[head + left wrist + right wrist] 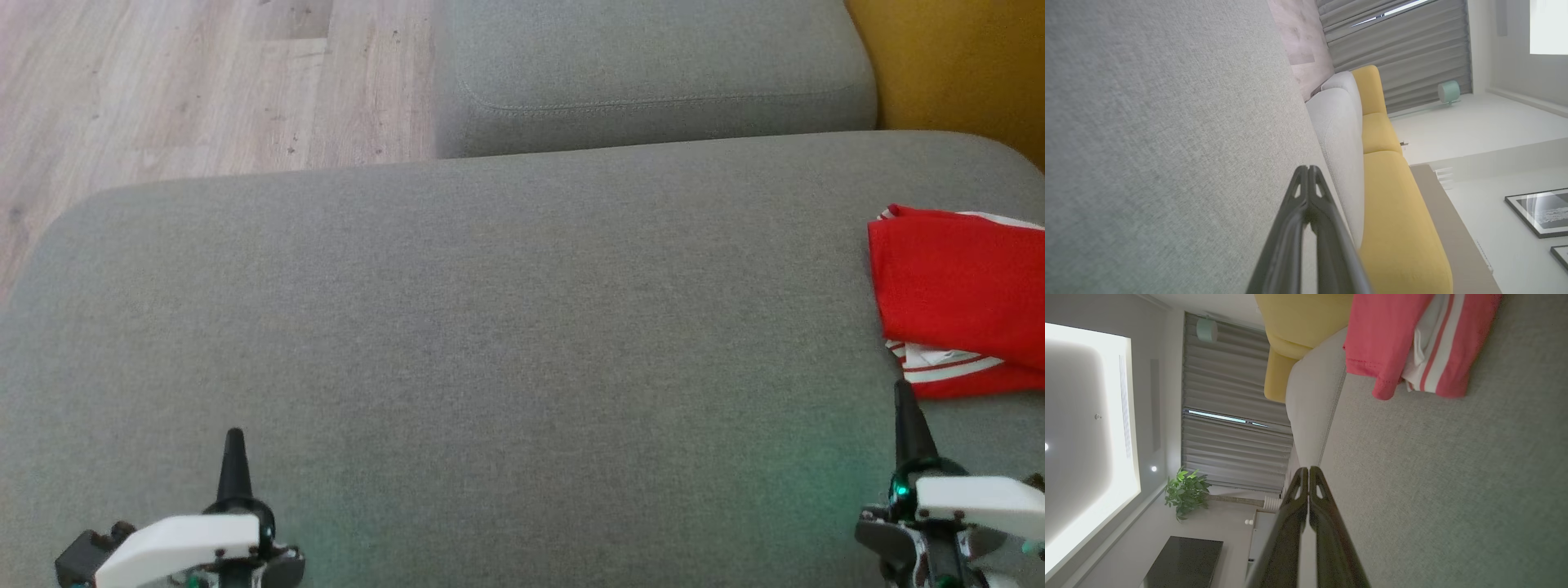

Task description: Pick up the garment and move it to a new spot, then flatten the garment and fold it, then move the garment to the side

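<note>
A folded red garment (963, 294) with white stripes lies at the right edge of the grey cushion (490, 327), partly cut off by the head view's border. The right wrist view shows the same red garment (1392, 339) at its top, with its striped white part showing at one fold. My right gripper (904, 392) hovers just in front of the garment's near edge, shut and holding nothing; its fingers (1308, 473) meet at the tips. Far to the left, my left gripper (234, 437) is shut as well and holds nothing, its closed fingers (1307, 171) over bare cushion.
A second grey cushion (653, 73) adjoins at the back, with wooden floor (204, 82) to the left and a yellow sofa section (963, 65) at the back right. Wide bare cushion lies between the two grippers.
</note>
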